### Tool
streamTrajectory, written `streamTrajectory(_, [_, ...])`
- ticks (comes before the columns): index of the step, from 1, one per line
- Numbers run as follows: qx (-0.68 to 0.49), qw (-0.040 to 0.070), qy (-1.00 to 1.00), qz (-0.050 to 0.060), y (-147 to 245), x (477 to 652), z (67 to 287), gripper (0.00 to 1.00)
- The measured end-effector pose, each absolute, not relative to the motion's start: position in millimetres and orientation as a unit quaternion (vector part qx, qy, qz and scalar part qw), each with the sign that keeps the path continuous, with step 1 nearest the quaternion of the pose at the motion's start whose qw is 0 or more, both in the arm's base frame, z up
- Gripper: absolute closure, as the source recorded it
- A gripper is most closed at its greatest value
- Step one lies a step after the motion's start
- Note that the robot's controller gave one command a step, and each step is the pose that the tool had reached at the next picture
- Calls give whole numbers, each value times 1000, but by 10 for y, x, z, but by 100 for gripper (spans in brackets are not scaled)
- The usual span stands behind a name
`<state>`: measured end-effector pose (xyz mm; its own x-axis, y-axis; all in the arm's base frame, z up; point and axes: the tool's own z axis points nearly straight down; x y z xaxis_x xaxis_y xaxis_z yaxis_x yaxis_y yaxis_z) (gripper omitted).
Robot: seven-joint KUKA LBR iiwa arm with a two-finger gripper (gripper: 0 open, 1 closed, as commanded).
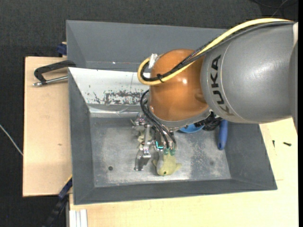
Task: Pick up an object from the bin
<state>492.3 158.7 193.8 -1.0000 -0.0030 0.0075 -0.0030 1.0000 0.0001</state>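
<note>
My gripper (151,161) hangs low over the front middle of the bin floor, below the orange cover. Its two fingers stand apart, open, with bare floor between them. The left fingertip (140,164) reaches nearly to the floor. A small pale yellow lumpy thing (166,166) lies just right of the right finger, touching or almost touching its tip, outside the gap. A blue pen-like stick (221,136) lies farther right by the bin's right wall.
Another blue thing (191,128) peeks out from under the orange cover, behind the gripper. A small dark speck (110,168) sits on the floor to the left. The arm covers the bin's back right.
</note>
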Motion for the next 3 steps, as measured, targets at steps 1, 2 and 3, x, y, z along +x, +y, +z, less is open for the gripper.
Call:
streamTrajectory(1, [3, 2, -1000, 1, 1030, 4934, 1543, 0])
streamTrajectory(2, [-11, -8, -1000, -2, 508, 5117, 924, 0])
streamTrajectory(3, [-13, -4, -1000, -1, 485, 5104, 890, 100])
